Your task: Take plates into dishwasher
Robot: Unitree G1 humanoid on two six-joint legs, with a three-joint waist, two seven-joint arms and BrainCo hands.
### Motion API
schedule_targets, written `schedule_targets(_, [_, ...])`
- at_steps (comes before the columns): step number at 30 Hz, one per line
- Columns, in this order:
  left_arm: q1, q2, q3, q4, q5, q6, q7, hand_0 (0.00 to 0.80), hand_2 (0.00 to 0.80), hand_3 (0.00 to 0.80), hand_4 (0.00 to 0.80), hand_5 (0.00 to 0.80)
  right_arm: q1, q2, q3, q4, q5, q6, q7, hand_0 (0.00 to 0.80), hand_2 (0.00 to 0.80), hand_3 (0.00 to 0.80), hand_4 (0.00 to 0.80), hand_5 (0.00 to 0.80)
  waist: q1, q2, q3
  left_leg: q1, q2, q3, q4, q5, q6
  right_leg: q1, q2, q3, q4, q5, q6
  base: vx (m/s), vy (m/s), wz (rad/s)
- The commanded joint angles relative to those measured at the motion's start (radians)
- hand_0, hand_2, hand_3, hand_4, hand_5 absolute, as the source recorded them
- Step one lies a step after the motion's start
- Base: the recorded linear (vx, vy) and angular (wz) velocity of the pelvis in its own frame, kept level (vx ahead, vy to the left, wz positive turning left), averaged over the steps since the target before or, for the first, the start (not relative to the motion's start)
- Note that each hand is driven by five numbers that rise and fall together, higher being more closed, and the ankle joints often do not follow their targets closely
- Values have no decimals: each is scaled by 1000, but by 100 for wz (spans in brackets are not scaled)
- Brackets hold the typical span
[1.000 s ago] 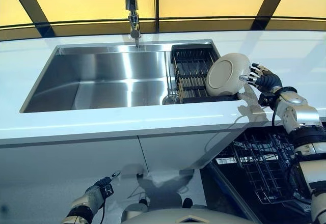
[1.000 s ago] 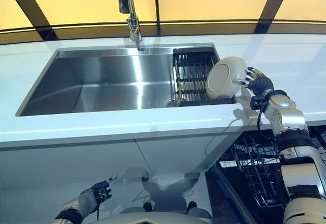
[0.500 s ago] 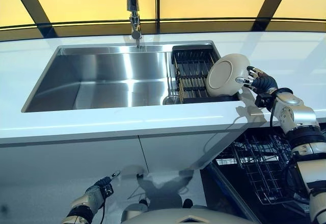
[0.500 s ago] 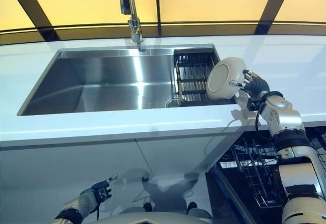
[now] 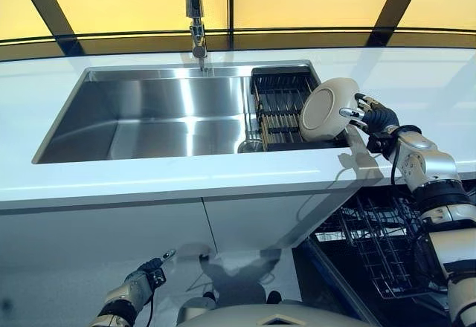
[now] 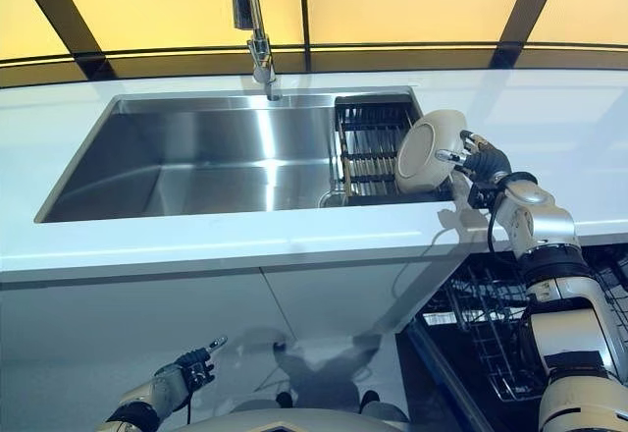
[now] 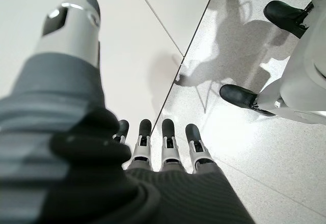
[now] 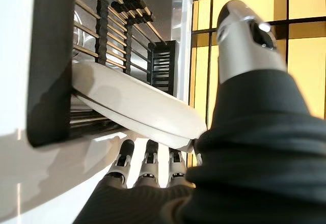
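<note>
The sink (image 5: pixel 149 119) is set into the counter (image 5: pixel 186 182), with the tap (image 5: pixel 195 22) behind it. A rack (image 5: pixel 277 108) sits in the sink's right end. The plate (image 5: pixel 327 109) leans tilted at the rack's right edge, with the right robot hand (image 5: pixel 374 117) against its right side. Below the counter on the right, the dishwasher basket (image 5: pixel 383 249) is pulled out. The left robot hand (image 5: pixel 147 276) hangs low on the left, in front of the cabinet.

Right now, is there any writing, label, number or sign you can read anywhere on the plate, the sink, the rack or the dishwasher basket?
None: no readable text shows in any view.
The plate at the right hand is plain.
The sink, faucet, dish rack and dishwasher basket carry no visible print.
</note>
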State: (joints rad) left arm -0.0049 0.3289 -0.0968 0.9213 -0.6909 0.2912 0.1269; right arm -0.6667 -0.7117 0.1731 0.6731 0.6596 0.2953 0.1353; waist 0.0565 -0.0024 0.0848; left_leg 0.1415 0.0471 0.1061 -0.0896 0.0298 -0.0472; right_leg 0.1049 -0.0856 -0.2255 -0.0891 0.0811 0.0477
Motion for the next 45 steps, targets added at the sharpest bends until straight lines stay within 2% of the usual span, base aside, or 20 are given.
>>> schedule_targets(1, [-96,3,-57,18,-22,-3,16,0,0,0,0,0,-123,19,40,23,24,-37,-26,0,0,0,0,0,37,-18,-23,-21,-39,33,8,-59,32,18,-25,-52,37,-70,60,0,0,0])
schedule_targets(20, [-107,9,-62,22,-18,7,15,0,0,0,0,0,-91,-43,10,18,-2,-39,-57,0,0,0,0,0,6,-22,-29,-14,-32,53,12,-65,32,10,-16,-23,38,-71,60,0,-1,0])
schedule_targets(37, [-109,10,-63,22,-7,4,7,0,0,0,0,0,-70,-77,-37,7,45,-67,-80,0,0,0,0,0,-8,-22,-35,-13,-31,60,11,-68,33,8,-11,-12,37,-73,57,-4,-7,-3])
schedule_targets(45, [-111,4,-67,27,-10,-9,9,0,0,0,0,0,-78,-69,-30,16,79,-42,-61,0,0,0,0,0,-4,-25,-33,-13,-34,57,14,-69,34,7,-14,-12,40,-71,59,0,0,0])
